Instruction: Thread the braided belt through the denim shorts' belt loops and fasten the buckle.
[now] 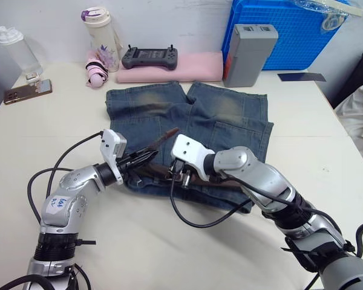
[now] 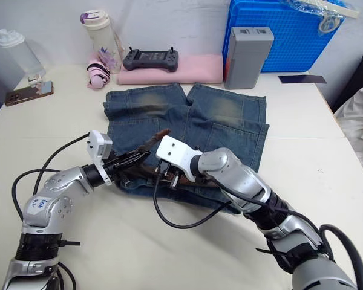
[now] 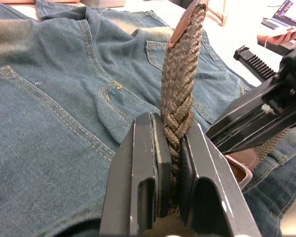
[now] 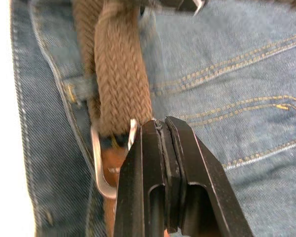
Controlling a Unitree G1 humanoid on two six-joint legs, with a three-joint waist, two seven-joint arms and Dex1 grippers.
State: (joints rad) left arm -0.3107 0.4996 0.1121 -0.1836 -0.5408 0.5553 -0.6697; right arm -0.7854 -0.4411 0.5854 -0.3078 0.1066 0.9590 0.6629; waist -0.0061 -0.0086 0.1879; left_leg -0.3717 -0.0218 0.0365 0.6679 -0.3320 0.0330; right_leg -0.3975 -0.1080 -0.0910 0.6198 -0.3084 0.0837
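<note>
The denim shorts (image 1: 230, 115) lie flat mid-table, waistband toward me. The braided belt (image 3: 180, 89) runs along the waistband, and its leather-tipped free end (image 1: 167, 135) rises upward. My left gripper (image 1: 146, 158) is shut on that free end, just over the waistband's left part. The silver buckle (image 4: 97, 165) lies on the waistband with the belt passing through it, beside a belt loop (image 4: 81, 89). My right gripper (image 1: 183, 176) points down at the waistband. It is shut, with its tips touching the buckle's edge; a pinch on it cannot be made out.
Behind the shorts stand a grey box (image 1: 249, 54), a blue crate (image 1: 284, 30), a pink pad (image 1: 169, 66) with a controller (image 1: 149, 58), and a tumbler (image 1: 101, 36). A phone (image 1: 27, 92) and clear bottle (image 1: 15, 51) sit far left. A person's sleeve (image 1: 360, 115) is at the right edge.
</note>
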